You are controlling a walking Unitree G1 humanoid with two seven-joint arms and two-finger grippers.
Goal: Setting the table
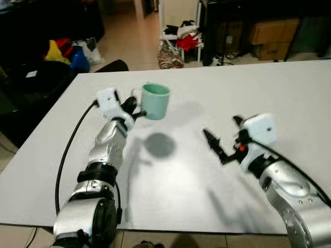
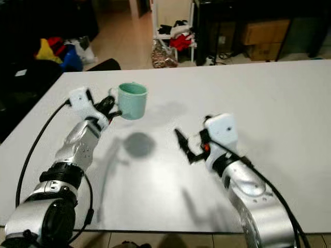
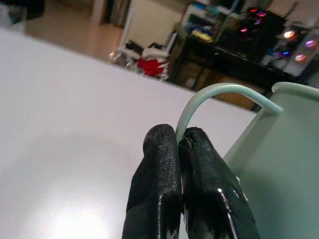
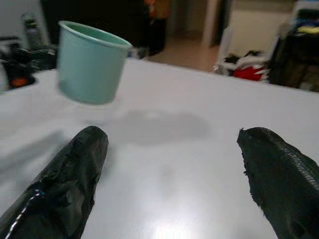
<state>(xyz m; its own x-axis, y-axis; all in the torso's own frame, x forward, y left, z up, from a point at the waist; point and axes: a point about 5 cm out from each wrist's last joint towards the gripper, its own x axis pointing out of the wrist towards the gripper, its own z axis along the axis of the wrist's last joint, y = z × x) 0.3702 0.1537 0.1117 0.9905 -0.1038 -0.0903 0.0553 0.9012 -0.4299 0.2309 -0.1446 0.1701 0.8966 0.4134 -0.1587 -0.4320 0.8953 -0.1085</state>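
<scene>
White table (image 1: 207, 170) in cluttered room, boxes and clothes behind. Left gripper (image 1: 135, 111) pinched tight on handle of mint-green mug (image 1: 155, 101); mug held clear above tabletop, shadow below, likely carried toward a place setting. Right gripper (image 1: 220, 147) spread wide, holding nothing, hovering near table centre, apart from mug.

Head cameras look down on the table (image 1: 217, 88); wrist cameras skim it closely.
</scene>
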